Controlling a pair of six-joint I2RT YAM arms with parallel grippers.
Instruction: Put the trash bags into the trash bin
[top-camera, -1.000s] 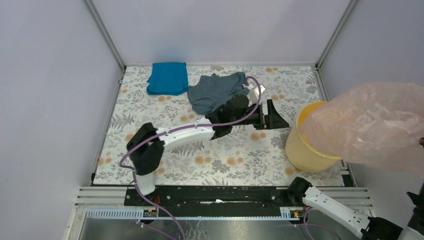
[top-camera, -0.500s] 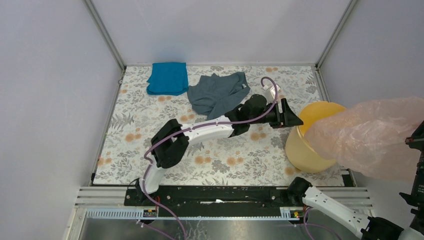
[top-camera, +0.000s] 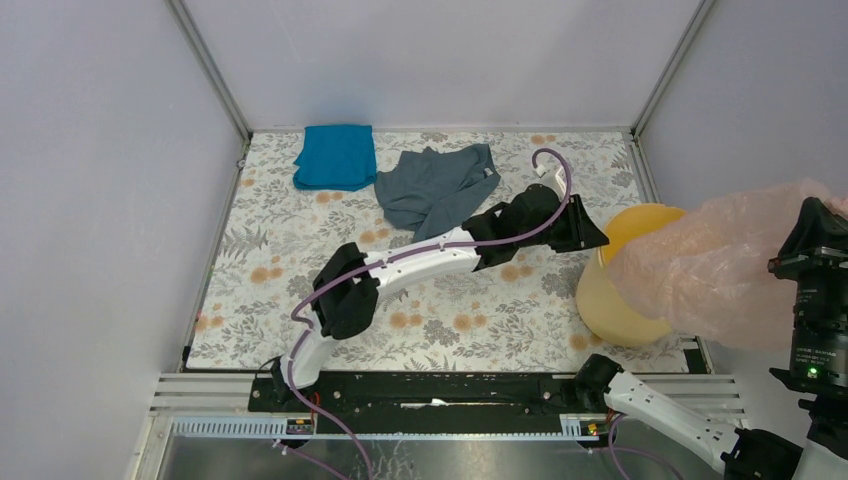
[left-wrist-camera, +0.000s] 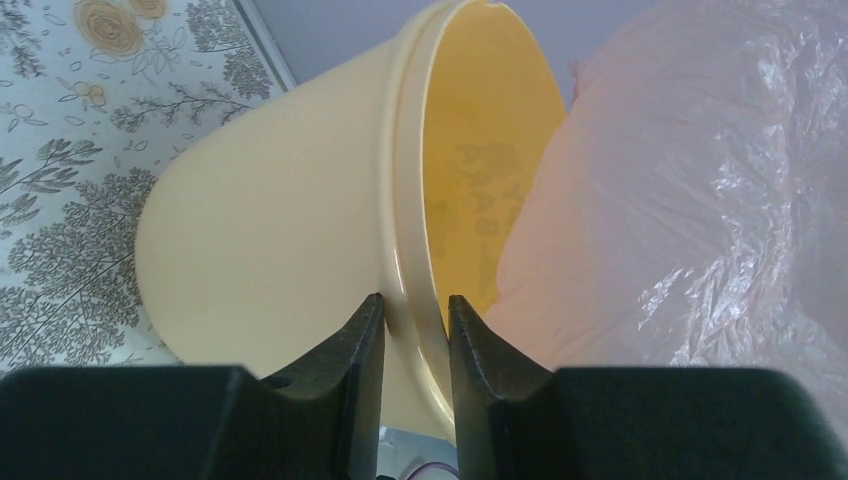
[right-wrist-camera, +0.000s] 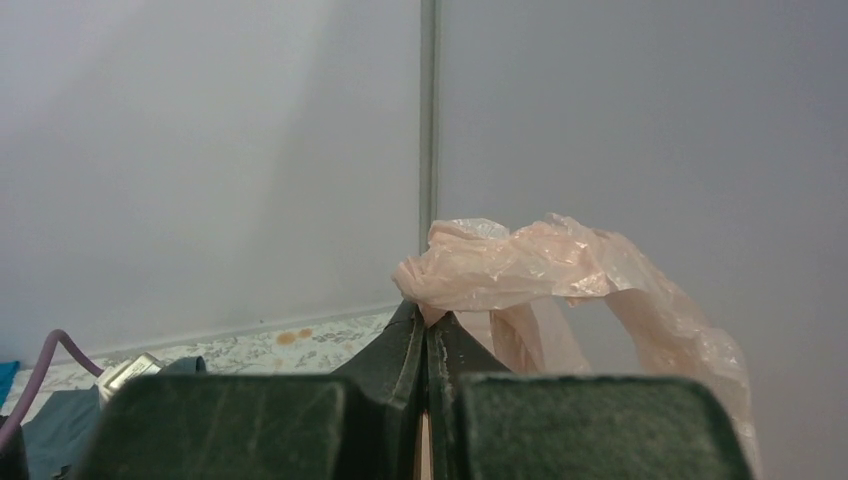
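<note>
L gripper (left-wrist-camera: 415, 328) pinches the bin (left-wrist-camera: 270, 230) by its rim, one finger inside, one outside; bin's at the right edge of the table (top-camera: 300, 260). R gripper (right-wrist-camera: 428, 322) is clenched tight on a bunched bit of the pink bag (top-camera: 720, 265). Bag billows w/ its lower end against the bin's mouth, rest held up in the air.

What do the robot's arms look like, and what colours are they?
The left arm and right arm are white tubes with chunky black joints. A purple cable loops along the left one. The left gripper and right gripper are black, each with two pointed fingers. A tiny green light glows on the right wrist.
</note>
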